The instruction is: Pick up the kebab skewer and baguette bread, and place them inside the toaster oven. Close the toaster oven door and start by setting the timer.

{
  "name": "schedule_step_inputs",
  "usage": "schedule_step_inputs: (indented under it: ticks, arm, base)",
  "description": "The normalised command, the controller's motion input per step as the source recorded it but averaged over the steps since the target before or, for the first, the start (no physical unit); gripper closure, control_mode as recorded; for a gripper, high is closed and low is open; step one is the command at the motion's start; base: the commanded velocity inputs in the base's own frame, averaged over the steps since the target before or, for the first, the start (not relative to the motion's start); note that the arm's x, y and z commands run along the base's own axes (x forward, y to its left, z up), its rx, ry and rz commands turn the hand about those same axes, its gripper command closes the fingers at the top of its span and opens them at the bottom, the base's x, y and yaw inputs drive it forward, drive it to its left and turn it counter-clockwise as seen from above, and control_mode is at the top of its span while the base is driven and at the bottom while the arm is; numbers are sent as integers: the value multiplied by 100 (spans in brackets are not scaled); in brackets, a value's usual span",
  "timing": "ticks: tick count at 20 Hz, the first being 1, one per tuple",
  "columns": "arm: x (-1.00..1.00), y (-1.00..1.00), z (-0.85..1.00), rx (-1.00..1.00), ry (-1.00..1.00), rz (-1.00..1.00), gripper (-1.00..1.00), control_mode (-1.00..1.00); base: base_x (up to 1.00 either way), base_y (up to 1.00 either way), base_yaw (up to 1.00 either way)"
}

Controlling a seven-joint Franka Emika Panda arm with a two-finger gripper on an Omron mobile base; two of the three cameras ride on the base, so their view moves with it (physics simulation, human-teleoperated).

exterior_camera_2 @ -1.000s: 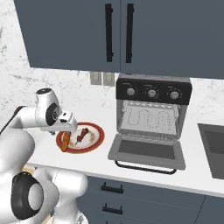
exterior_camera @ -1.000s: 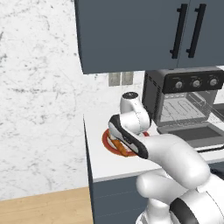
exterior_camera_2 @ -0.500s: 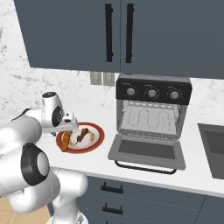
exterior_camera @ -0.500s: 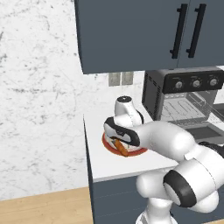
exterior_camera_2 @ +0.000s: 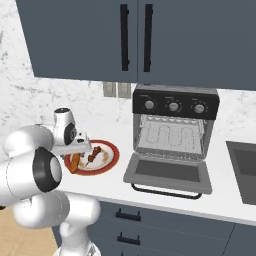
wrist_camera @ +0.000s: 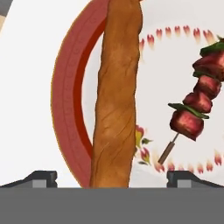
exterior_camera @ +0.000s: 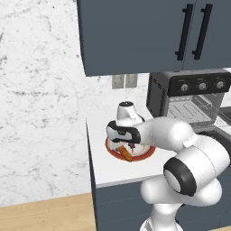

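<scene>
- Two foods share the red-rimmed plate (exterior_camera_2: pixel 111 159) on the white table (exterior_camera_2: pixel 165 200), left of the toaster oven (exterior_camera_2: pixel 174 136): the baguette bread (wrist_camera: pixel 117 94) toward the plate's 9 o'clock side, the kebab skewer (wrist_camera: pixel 194 109) toward 3 o'clock in the hand view.
- From the gripper (wrist_camera: pixel 111 177), the loaf runs straight ahead, its long axis from 6 to 12 o'clock, its near end passing between the two fingertips (wrist_camera: pixel 41 178).
- Skewer lies apart from the loaf, slanting from about 7 toward 1 o'clock, its stick end near the right tip.
- Jaws stand spread wide, released, one tip either side of the loaf; they grip nothing, and I cannot tell whether they touch the crust.
- Judging from that straddle, the loaf looks the nearer pick; a squeeze would go across its width.
- Farther right, the toaster oven door (exterior_camera_2: pixel 169 173) hangs folded down, the rack bare.
</scene>
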Motion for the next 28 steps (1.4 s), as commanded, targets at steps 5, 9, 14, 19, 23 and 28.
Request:
schedule_step_inputs:
  ticks: [5,9,14,19,23,28]
  arm:
    - [15,4,-25,0,4,1,-100,-100]
    - [19,6,-19,0,2,1,-100,-100]
    - [18,2,-21,0,4,1,-100,-100]
    - [5,2,-21,0,5,0,100,-100]
    - [0,0,-10,0,0,0,100,-100]
    - [0,0,-2,0,0,0,100,-100]
  base:
    - [0,0,0]
    - [0,0,0]
    - [0,0,0]
    - [0,0,0]
    - [0,0,0]
    - [0,0,0]
